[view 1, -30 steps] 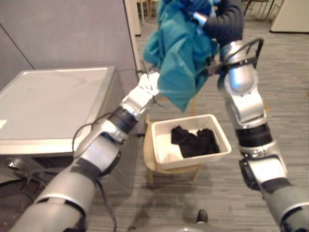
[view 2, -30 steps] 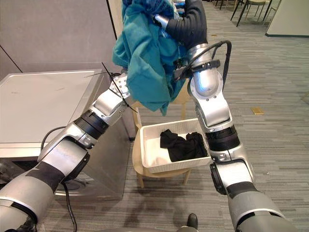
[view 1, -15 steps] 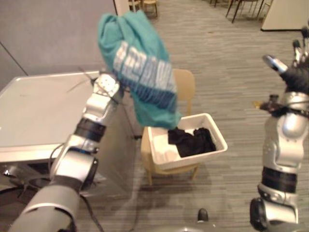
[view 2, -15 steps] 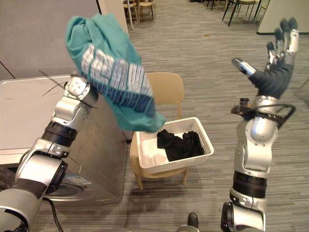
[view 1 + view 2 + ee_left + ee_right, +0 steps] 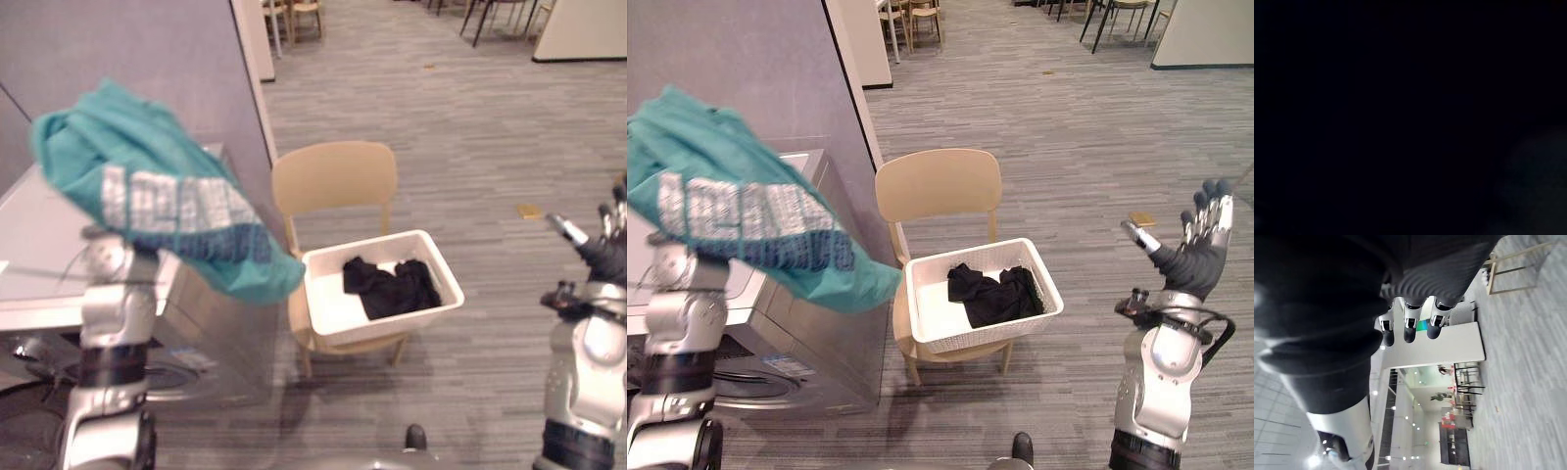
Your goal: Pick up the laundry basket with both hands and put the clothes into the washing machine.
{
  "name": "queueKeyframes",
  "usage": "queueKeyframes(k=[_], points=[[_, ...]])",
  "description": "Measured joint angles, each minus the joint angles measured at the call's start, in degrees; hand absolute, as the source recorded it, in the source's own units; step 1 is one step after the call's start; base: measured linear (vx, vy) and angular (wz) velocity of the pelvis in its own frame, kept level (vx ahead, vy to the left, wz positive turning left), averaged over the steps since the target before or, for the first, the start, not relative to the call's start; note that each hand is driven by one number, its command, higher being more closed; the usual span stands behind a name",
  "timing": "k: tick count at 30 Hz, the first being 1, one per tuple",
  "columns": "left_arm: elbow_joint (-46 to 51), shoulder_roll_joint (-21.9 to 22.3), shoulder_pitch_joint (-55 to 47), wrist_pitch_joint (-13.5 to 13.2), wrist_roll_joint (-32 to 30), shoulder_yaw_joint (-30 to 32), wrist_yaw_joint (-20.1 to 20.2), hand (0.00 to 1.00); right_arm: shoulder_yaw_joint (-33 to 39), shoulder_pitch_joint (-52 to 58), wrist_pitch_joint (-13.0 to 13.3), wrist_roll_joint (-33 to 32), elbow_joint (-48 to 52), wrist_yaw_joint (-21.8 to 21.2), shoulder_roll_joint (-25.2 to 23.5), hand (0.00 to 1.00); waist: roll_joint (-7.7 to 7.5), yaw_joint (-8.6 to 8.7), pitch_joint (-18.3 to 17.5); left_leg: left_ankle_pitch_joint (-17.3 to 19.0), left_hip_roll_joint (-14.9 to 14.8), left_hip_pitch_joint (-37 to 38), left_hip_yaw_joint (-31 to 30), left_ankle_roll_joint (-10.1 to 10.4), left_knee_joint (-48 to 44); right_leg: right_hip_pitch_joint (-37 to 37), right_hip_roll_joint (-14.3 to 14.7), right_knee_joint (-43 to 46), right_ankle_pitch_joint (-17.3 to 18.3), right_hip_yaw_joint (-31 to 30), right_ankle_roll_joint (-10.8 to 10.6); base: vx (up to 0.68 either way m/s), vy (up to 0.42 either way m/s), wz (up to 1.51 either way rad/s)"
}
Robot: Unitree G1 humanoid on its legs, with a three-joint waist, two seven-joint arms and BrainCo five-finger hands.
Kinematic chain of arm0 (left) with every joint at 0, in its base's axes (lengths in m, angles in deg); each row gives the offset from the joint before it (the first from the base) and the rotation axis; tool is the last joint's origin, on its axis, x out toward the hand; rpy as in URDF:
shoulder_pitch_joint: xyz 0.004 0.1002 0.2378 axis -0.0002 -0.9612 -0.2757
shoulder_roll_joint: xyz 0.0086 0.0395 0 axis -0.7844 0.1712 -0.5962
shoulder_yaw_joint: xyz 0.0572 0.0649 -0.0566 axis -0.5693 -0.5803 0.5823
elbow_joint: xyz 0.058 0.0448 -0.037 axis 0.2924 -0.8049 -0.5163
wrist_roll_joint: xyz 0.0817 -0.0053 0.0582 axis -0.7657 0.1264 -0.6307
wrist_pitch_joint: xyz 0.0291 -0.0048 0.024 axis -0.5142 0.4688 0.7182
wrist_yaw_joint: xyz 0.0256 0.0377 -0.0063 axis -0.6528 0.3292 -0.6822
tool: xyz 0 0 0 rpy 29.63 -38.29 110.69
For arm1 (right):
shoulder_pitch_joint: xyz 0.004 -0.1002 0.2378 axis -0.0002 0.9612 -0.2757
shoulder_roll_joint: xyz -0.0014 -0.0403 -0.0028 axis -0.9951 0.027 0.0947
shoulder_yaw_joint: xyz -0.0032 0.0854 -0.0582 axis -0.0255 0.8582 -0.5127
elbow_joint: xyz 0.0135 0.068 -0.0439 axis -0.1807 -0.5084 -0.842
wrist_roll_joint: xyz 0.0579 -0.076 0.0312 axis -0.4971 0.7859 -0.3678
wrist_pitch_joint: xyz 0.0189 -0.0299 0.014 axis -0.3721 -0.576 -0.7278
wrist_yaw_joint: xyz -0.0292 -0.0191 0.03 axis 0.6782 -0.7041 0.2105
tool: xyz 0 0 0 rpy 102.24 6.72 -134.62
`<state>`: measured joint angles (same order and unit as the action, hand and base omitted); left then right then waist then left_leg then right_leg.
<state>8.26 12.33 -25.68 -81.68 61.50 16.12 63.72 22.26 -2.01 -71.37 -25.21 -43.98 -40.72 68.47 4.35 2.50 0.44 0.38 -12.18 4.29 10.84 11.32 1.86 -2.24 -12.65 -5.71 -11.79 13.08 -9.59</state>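
Right eye view: transfer step of the laundry task, with 1 garment, the teal shirt [image 5: 735,220], carried high on the raised left arm [image 5: 671,323] over the washing machine [image 5: 794,333]. The shirt drapes fully over the left hand, so whether that hand clenches the cloth or merely bears it cannot be told; the left wrist view is dark. The right hand [image 5: 1200,250] is released: its fingers [image 5: 1212,211] stand straight and spread, palm down, holding and touching nothing, as the right wrist view also shows. Well apart from those fingers, across bare floor toward the machine, the laundry basket [image 5: 989,333] sits on a wooden chair [image 5: 939,186] with black clothes [image 5: 994,292] inside it. By judgement, the next move calls for bringing the shirt down to the machine's opening and letting it go there, then returning for the black clothes, which are not yet loaded.
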Motion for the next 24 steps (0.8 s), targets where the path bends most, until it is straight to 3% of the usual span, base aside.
queueKeyframes(k=[6, 11, 15, 23, 24], points=[[5.7, 11.1, -13.6, -2.9, 0.1, 16.0, -0.2, 1.00, -5.4, 11.1, -0.3, -1.0, -4.8, -5.9, -9.3, 0.00, 1.15, -2.22, -0.9, 0.4, 0.0, 0.4, -0.2, -0.3, -0.5, 0.8, -0.1, 0.0, 0.3, 0.2, 0.0, 0.00, 0.000, 0.02], [10.0, 19.2, -21.5, -4.4, 0.1, 23.6, -0.7, 1.00, -8.1, 15.9, -0.9, -2.5, -8.1, -10.4, -13.5, 0.00, 1.29, -3.51, -1.2, 1.5, -0.1, 0.6, -0.6, -0.5, -0.9, 2.2, -0.2, -0.2, 1.6, 0.9, -0.2, -0.04, 0.006, 0.08], [13.9, 23.9, -25.4, -6.3, -0.1, 30.1, -1.7, 1.00, -7.5, 15.8, -0.9, -4.3, -8.3, -12.5, -13.5, 0.00, 1.77, -4.08, -1.4, 1.8, -0.9, -0.2, -2.6, -0.7, -2.0, 3.7, 0.3, 0.0, 2.1, 2.9, 0.0, -0.01, -0.002, 0.22], [16.4, 31.0, -27.9, -8.0, -0.2, 32.8, -3.0, 1.00, -9.0, 11.5, -0.9, -6.1, -11.7, -14.3, -11.3, 0.00, 3.42, -6.79, -0.3, 3.0, -4.8, -3.5, -11.0, -0.8, -7.3, 9.1, 4.2, 0.4, 4.8, 10.7, 1.4, 0.00, -0.046, 0.53], [16.3, 31.8, -29.6, -7.7, -0.1, 31.1, -3.2, 1.00, -10.4, 10.6, -0.9, -6.1, -11.6, -14.3, -10.3, 0.00, 4.06, -6.86, 0.2, 2.4, -5.2, -4.9, -13.5, -1.4, -8.5, 9.7, 4.5, 2.7, 6.9, 13.7, 1.6, -0.04, -0.061, 0.90]])
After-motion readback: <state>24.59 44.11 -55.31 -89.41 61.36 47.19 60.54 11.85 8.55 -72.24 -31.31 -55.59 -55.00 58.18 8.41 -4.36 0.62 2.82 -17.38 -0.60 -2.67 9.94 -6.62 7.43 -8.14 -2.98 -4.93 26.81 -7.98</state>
